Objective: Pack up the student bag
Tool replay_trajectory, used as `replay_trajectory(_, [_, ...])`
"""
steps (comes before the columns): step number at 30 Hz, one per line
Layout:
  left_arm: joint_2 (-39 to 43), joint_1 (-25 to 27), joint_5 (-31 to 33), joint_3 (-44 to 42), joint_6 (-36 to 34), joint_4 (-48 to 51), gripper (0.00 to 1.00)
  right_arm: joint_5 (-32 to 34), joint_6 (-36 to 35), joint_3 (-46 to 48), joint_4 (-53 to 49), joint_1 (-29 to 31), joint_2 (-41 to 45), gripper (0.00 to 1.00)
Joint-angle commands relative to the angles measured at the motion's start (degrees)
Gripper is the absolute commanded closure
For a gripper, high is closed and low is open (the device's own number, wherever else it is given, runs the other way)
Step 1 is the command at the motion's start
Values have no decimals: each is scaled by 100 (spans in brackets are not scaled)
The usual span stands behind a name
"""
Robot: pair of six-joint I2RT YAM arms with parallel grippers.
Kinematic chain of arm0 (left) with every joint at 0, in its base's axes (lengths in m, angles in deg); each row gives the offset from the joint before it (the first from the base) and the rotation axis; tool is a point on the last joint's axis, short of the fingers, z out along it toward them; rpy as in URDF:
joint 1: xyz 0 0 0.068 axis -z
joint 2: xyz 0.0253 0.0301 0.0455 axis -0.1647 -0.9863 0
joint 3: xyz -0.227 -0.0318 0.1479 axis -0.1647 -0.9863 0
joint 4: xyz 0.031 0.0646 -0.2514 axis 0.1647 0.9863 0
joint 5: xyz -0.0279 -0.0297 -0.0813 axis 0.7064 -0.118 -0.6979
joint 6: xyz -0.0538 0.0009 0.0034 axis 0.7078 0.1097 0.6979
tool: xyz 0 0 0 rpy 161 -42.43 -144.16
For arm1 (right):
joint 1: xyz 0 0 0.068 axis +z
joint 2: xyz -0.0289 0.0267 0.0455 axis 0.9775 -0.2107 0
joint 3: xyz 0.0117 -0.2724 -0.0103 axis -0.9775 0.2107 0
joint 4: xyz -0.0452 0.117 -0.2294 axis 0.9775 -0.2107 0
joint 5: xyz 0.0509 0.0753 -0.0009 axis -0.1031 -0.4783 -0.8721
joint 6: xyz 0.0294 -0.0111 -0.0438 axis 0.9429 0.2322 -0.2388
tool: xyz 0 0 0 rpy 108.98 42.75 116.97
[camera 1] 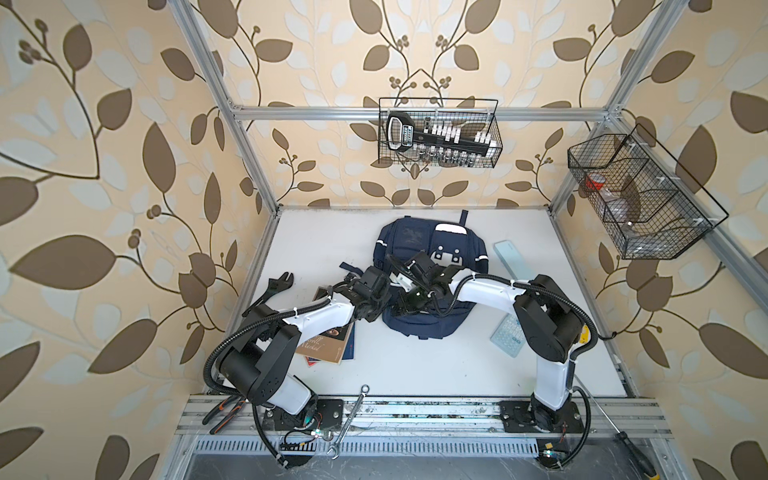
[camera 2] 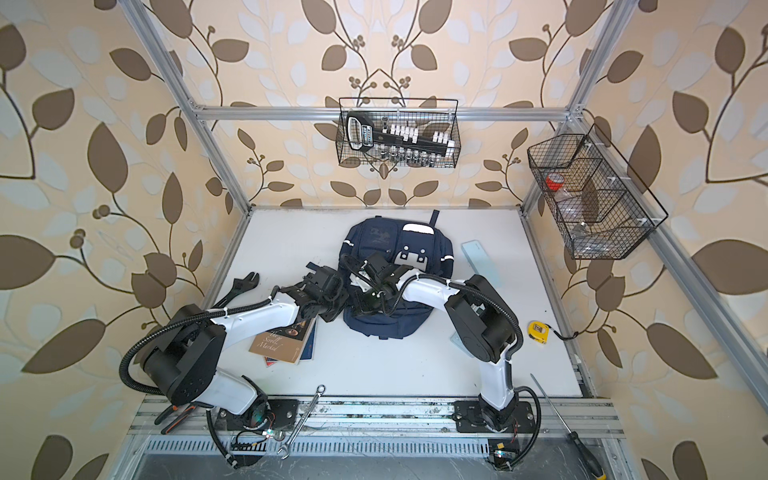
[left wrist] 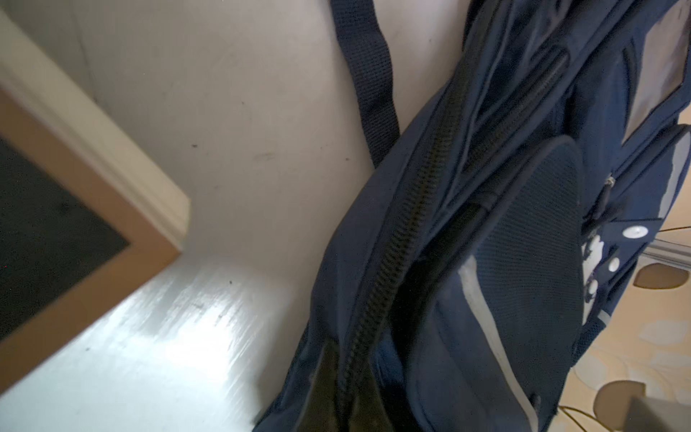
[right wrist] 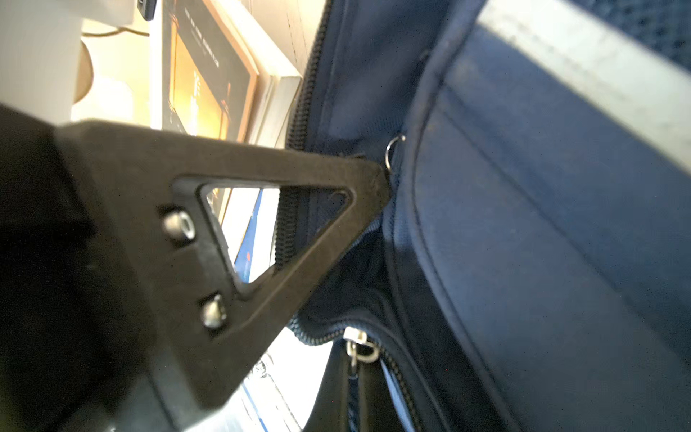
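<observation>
The student bag [camera 1: 432, 245] [camera 2: 395, 245], navy with white stripes, lies flat at the middle back of the white table. Both arms meet over its near left side. In the left wrist view my left gripper [left wrist: 347, 400] is shut on the bag's [left wrist: 504, 262] fabric edge, right on the black zip track [left wrist: 407, 224]. My right gripper [right wrist: 353, 404] reaches across and is shut on the cord of the metal zip pull [right wrist: 355, 346]. The left gripper's black triangular finger [right wrist: 269, 224] rests against the bag [right wrist: 542, 224] just beside it. From above, the left gripper [camera 1: 384, 293] and right gripper [camera 1: 411, 297] are almost touching.
Stacked books [camera 1: 328, 338] lie under the left arm. A pale blue case [camera 1: 513, 259] and a calculator [camera 1: 509, 334] sit right of the bag, with a yellow tape measure [camera 2: 539, 331] further right. An adjustable wrench [camera 1: 278, 286] lies left. Wire baskets [camera 1: 438, 133] hang on the walls.
</observation>
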Motion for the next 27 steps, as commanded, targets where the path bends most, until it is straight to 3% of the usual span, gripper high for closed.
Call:
replay_trajectory(1, [173,93,-353,207,-89,-349,100,72,-268,249,145,127,596,100])
replay_trajectory(12, [201,-132,-33,271,-244,-132,100,-112,-56,1070,477,300,1280,100])
replay_trajectory(22, [292,-90,-111,-48,-196,-458,100,-900,556,386,1112,309,826,100])
replay_trajectory(25, [316,-86,-61,-80,-266,-414,100,5,106,-82,-52,301,721,100])
replay_trajectory(27, [335,-86,-27,-117,-260,-417,100,35,53,72,-227,179,829,100])
